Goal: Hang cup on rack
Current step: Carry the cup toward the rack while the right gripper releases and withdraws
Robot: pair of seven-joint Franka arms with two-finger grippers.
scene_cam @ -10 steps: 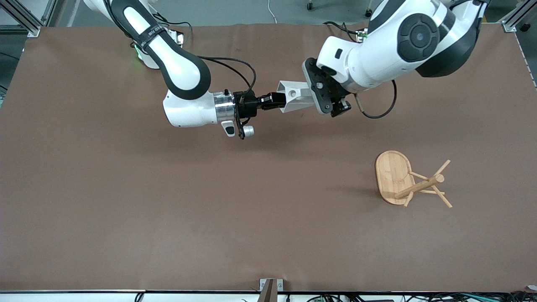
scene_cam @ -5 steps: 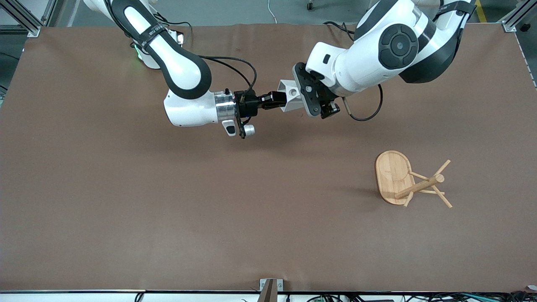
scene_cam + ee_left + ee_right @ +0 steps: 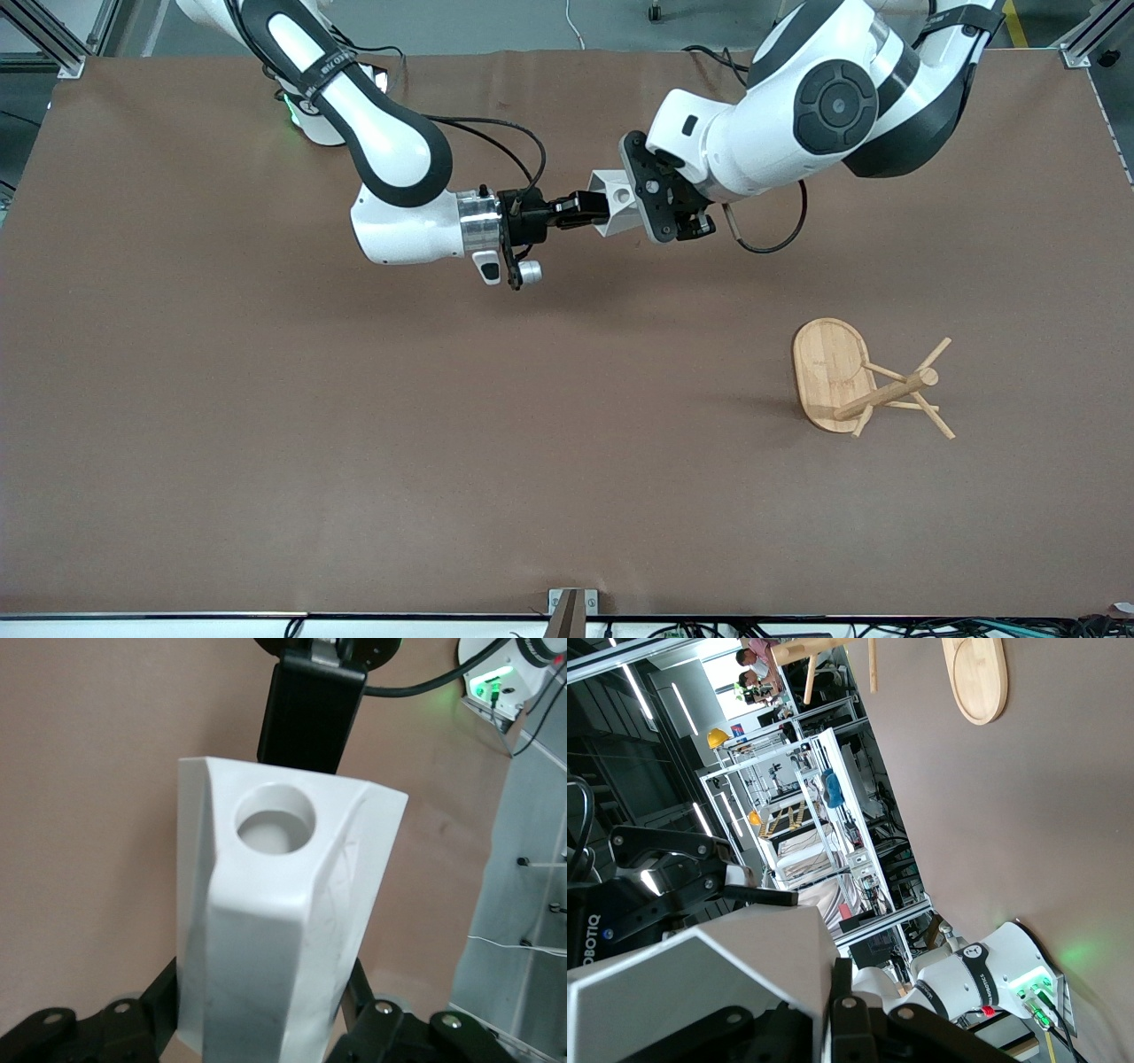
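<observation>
The white faceted cup (image 3: pixel 616 206) is held in the air between both arms, over the table's middle near the robots' bases. My right gripper (image 3: pixel 592 209) is shut on the cup's rim; its black finger (image 3: pixel 310 713) shows above the cup (image 3: pixel 275 930) in the left wrist view. My left gripper (image 3: pixel 645 206) is closing around the cup's body, its fingers (image 3: pixel 155 1001) still open on both sides. The handle hole (image 3: pixel 275 819) faces the left wrist camera. The bamboo rack (image 3: pixel 828 363) stands upright toward the left arm's end, nearer to the front camera, apart from both grippers.
The brown table mat (image 3: pixel 443 425) is bare apart from the rack. In the right wrist view the rack's oval base (image 3: pixel 976 673) and a peg (image 3: pixel 873 660) show far off, and the cup's wall (image 3: pixel 700 983) fills the corner by my right gripper (image 3: pixel 833 1010).
My left gripper has moved toward the right arm and come around the cup's body. My right arm has shifted slightly, still holding the cup. The rack has not moved.
</observation>
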